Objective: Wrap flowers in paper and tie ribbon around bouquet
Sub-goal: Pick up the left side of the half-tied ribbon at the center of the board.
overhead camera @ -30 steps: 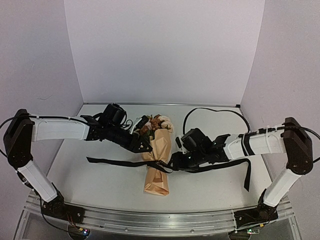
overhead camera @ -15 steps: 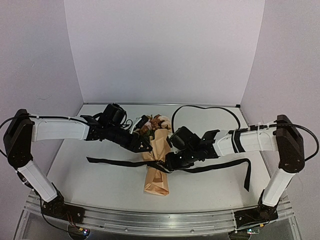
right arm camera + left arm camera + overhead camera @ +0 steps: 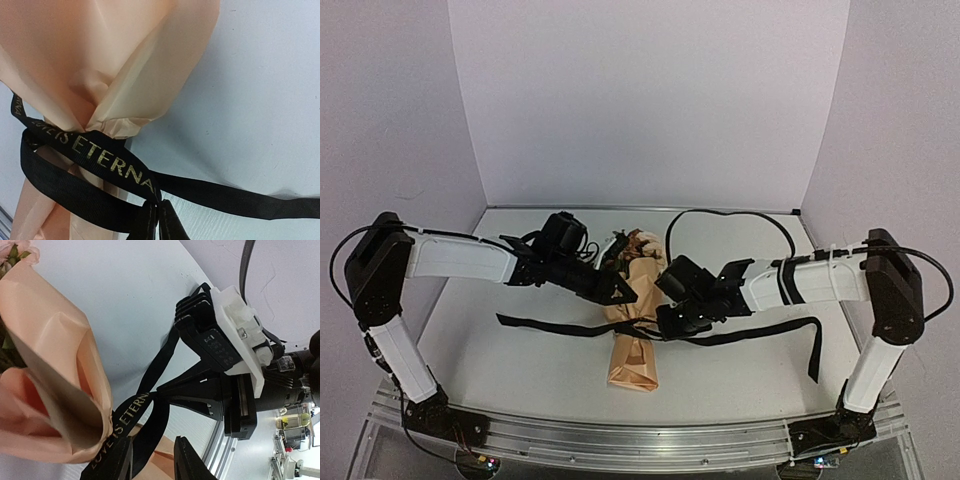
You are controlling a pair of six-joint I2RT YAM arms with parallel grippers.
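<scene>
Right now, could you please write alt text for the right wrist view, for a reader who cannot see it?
The right hand is pinched shut on a black ribbon with gold lettering, which loops around the gathered waist of a tan paper bouquet. The bouquet lies on a white table.

Your left arm [image 3: 460, 262] stretched low toward the middle, left gripper [image 3: 620, 287] fingers [image 3: 192, 467] parted, your right arm [image 3: 800, 285] angled inward opposite it, wrist dipped, right gripper [image 3: 157, 220] pinched tight on the ribbon [image 3: 110, 162]
</scene>
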